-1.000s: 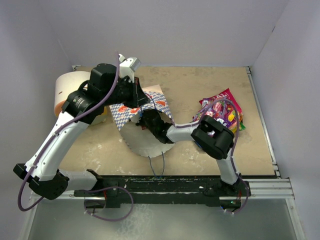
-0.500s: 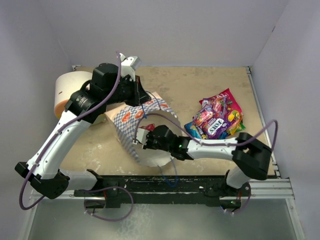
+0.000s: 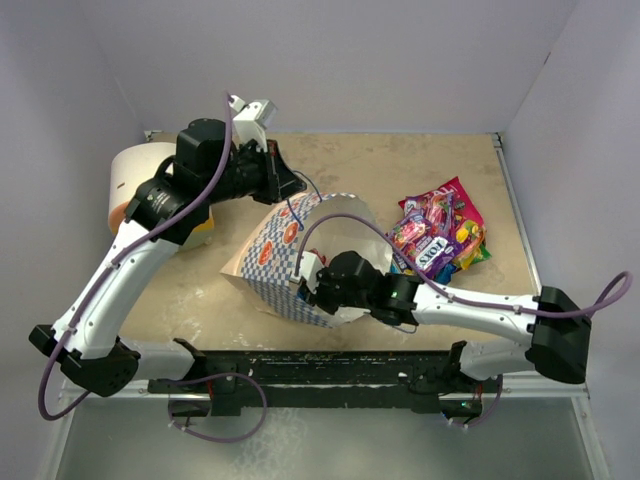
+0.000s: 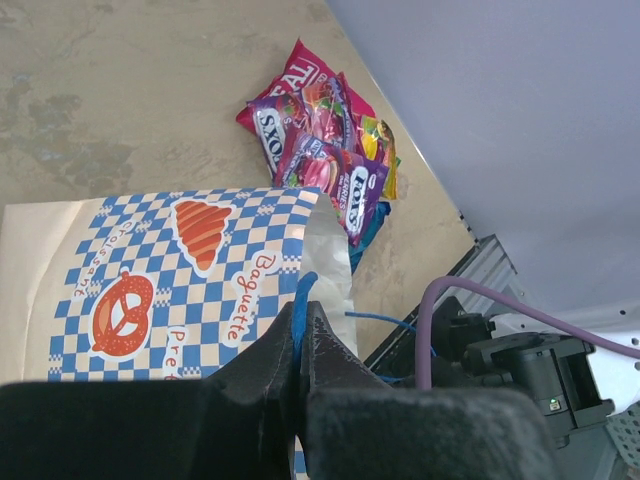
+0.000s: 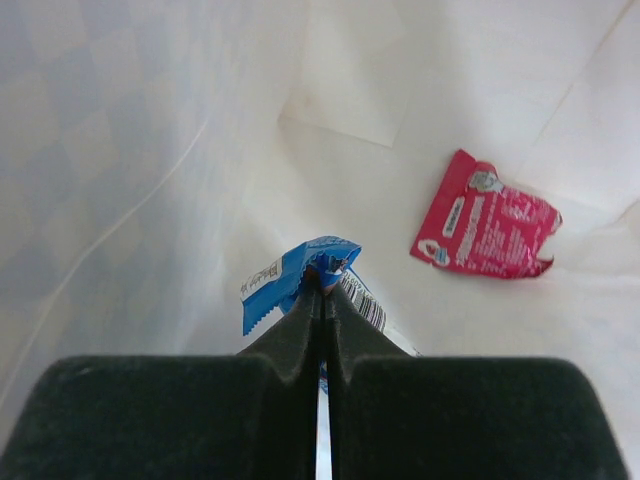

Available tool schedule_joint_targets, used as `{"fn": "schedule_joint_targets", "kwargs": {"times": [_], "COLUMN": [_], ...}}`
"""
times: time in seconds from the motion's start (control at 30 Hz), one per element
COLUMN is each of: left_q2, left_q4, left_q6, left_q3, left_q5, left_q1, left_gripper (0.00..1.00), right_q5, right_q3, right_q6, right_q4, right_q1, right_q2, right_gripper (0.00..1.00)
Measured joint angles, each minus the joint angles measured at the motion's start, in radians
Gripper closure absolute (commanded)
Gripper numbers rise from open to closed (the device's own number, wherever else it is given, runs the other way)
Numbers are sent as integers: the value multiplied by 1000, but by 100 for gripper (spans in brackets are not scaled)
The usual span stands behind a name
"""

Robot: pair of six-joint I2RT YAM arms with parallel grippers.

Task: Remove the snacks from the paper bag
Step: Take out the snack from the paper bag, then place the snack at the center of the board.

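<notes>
The paper bag [image 3: 275, 255], blue-and-white checked, lies tilted on the table with its mouth towards the right arm. My left gripper [image 4: 303, 305] is shut on its blue cord handle [image 4: 300, 290] and holds that edge up; from above, this gripper [image 3: 288, 188] is over the bag's far edge. My right gripper [image 5: 322, 280] is inside the cream-white bag, shut on a blue packet [image 5: 290, 278]. A red packet [image 5: 485, 228] lies loose on the bag's inner wall ahead of it. Several snacks [image 3: 440, 235] lie piled on the table to the right.
A white-and-orange cylinder [image 3: 130, 185] stands at the far left behind the left arm. The right arm [image 3: 480, 305] stretches low along the near edge, its elbow at the right wall. The second blue handle [image 4: 385, 318] hangs loose near the metal rail [image 3: 520, 375].
The left gripper kept hold of the bag's handle while the bag turned, so more of the checked side now shows from above. The right arm stretched out, its elbow swinging right, with the gripper staying in the bag's mouth.
</notes>
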Motion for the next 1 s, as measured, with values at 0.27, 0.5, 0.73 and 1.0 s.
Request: {"fn": "schedule_joint_targets", "kwargs": {"times": [0.27, 0.5, 0.73, 1.0], "left_q2": [-61, -85, -86, -86], "left_q4": [-6, -39, -79, -127], "left_q6": [-48, -39, -6, 68], "left_q3": [-56, -64, -64, -41], "left_q5": [-11, -28, -53, -57], "left_q1": [0, 0, 1, 1], "left_gripper": [100, 100, 100, 100], "right_q5": [112, 258, 652, 871], "right_q3": [147, 377, 539, 595], "right_q6": [135, 263, 415, 460], "right_q4": [-223, -386, -576, -678], "right_q1": [0, 0, 0, -283], "right_q2": [-211, -285, -289, -266], "right_gripper": [100, 100, 100, 100]}}
